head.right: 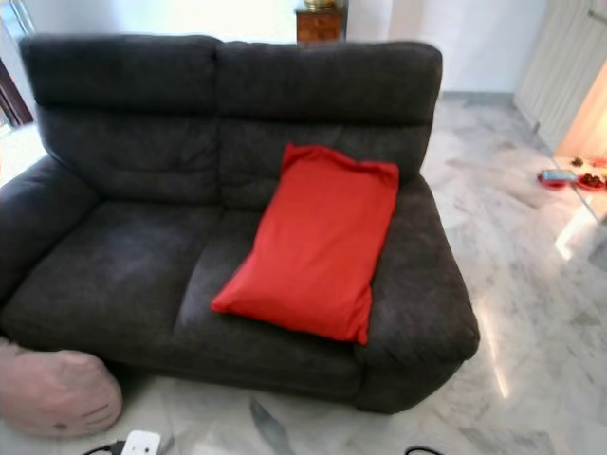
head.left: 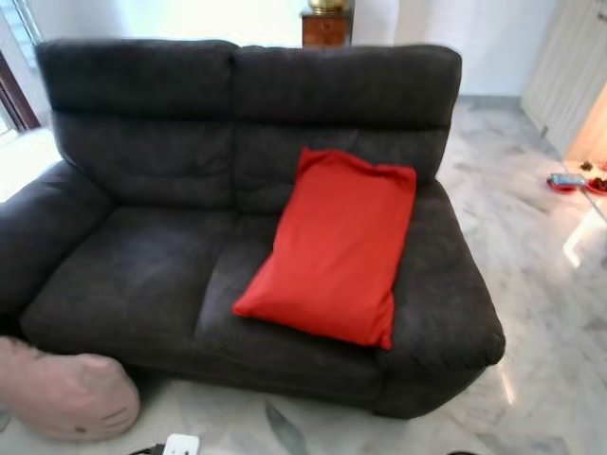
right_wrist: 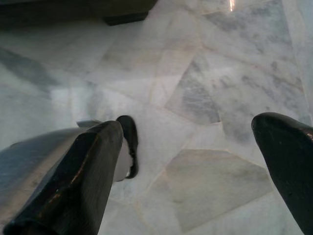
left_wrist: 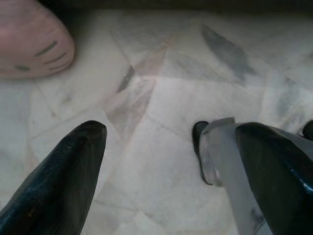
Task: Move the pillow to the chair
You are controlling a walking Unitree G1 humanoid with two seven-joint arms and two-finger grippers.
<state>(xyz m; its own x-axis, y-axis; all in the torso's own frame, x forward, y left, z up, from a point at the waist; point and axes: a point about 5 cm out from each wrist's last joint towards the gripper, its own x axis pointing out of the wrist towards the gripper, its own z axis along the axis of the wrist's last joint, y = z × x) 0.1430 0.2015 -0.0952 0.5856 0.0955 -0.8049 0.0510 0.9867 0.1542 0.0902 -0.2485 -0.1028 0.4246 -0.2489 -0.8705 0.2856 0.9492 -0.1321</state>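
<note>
Both grippers hang low over the marble floor (right_wrist: 210, 122) in front of the sofa (head.left: 142, 275), holding nothing. The left gripper (left_wrist: 171, 161) has its fingers spread wide, with a pink plush (left_wrist: 29, 44) on the floor just ahead of it, by the sofa's left front corner. The right gripper (right_wrist: 188, 161) is spread too, aimed at bare floor near the sofa's foot.

The pillow (head.left: 332, 246), red, lies on the sofa's right seat, its top edge leaning against the backrest, well apart from either gripper.

By my reading, the task has not started: the pillow is ungrasped, and reaching, lifting, carrying and setting it on a chair all remain.
</note>
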